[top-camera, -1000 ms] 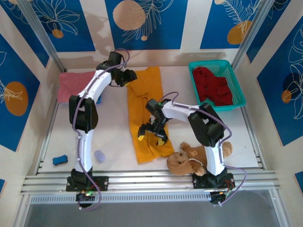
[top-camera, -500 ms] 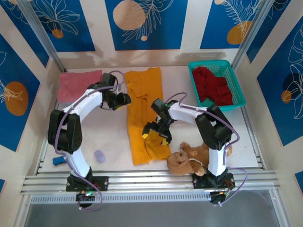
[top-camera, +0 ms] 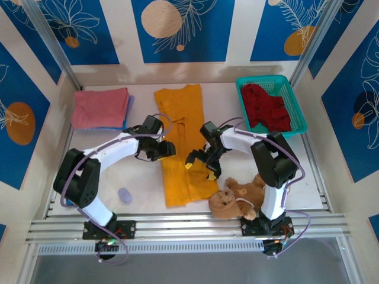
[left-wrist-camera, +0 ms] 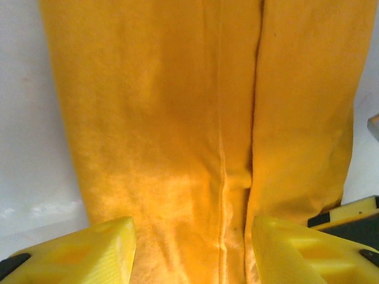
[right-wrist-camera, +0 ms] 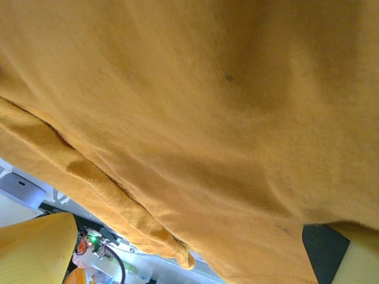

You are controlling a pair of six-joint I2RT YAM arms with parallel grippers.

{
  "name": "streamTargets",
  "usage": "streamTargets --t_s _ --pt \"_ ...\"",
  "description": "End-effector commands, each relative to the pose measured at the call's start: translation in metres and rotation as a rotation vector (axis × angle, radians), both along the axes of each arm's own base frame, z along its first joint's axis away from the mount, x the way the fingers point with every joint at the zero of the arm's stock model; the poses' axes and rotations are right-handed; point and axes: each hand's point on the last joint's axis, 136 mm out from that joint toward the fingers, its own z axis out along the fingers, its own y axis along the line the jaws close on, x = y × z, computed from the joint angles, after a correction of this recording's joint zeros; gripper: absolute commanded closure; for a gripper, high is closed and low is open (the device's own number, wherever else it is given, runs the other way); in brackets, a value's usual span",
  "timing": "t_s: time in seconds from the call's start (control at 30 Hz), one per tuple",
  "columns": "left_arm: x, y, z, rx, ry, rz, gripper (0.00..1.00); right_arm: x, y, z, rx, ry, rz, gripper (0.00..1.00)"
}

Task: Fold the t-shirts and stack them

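On the white table (top-camera: 142, 180) there are four t-shirts, all of soft plain cloth. The largest showing is the mustard-orange shirt (top-camera: 177, 106), folded lengthwise into one long strip that runs down the middle from the far edge toward the near edge; a straight fold line and a seam run along it (left-wrist-camera: 195, 118). In the far left corner the salmon-pink shirt (top-camera: 99, 106) lies folded into a neat rectangle on the blue shirt (top-camera: 129, 106), which shows as a thin border. In the far right corner stands one teal plastic mesh basket (top-camera: 260, 78) with the dark red shirt (top-camera: 267, 109) crumpled inside.

One brown plush teddy (top-camera: 234, 198) lies at the near edge, beside the strip's right side.

The left gripper (top-camera: 167, 150) hangs over the strip's left edge, jaws apart and pinching nothing. The right gripper (top-camera: 199, 170) is at the strip's right edge with its yellow fingers (right-wrist-camera: 35, 248) spread wide.

One small rounded lavender object (top-camera: 124, 194) sits near the near left corner.
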Motion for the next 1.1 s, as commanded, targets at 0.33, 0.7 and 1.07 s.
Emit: streamTargets --t_s 0.33,0.7,1.07 --pt "-0.011 -0.038 -0.015 0.012 0.016 -0.047 0.44 0.037 -0.025 0.049 0.003 -0.198 -0.087 0.01" --pt "-0.031 -0.007 -0.07 0.211 0.12 -0.089 0.42 0.03 -0.016 0.06 0.006 -0.219 -0.072 0.0" --pt "-0.048 0.048 -0.088 0.389 0.146 -0.112 0.41 -0.009 0.004 0.042 -0.08 -0.183 -0.039 0.0"
